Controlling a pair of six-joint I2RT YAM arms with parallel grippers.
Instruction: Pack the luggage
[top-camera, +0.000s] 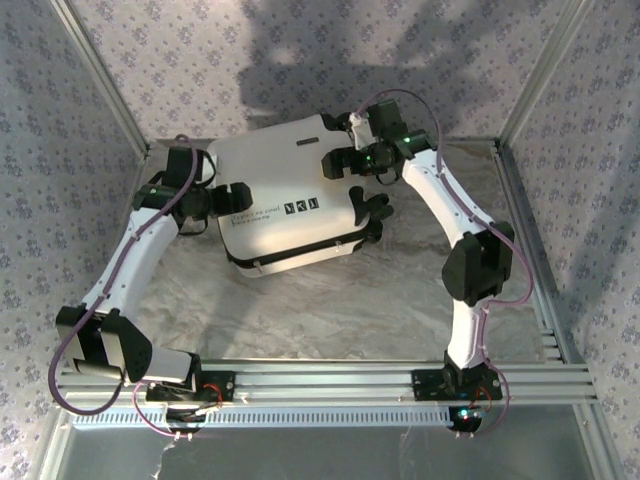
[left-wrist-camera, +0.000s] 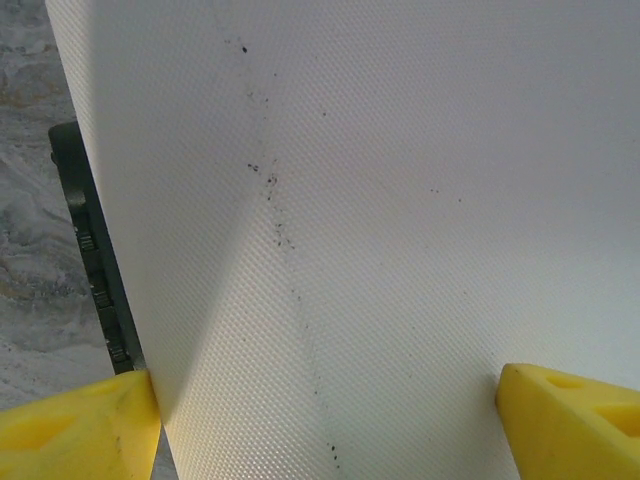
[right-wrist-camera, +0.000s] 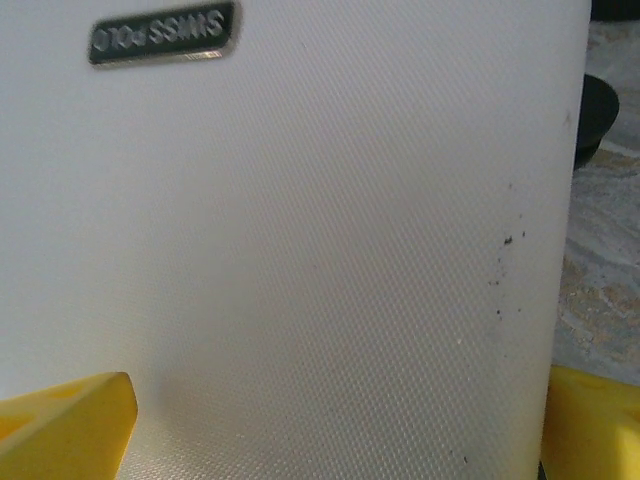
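The white suitcase (top-camera: 285, 205) lies flat and shut on the far part of the table (top-camera: 330, 300). The left gripper (top-camera: 232, 197) sits over its left side, jaws wide apart. The right gripper (top-camera: 338, 165) sits over its far right side, jaws wide apart too.

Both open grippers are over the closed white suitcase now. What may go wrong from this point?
1. The luggage lies closed and flat. The open left gripper and right gripper face only smooth shell, so the fingers may slip instead of gripping.
2. It seems to rest loose on the table, so a push may slide or turn it.
3. Both arms work close together over the shell and might touch.
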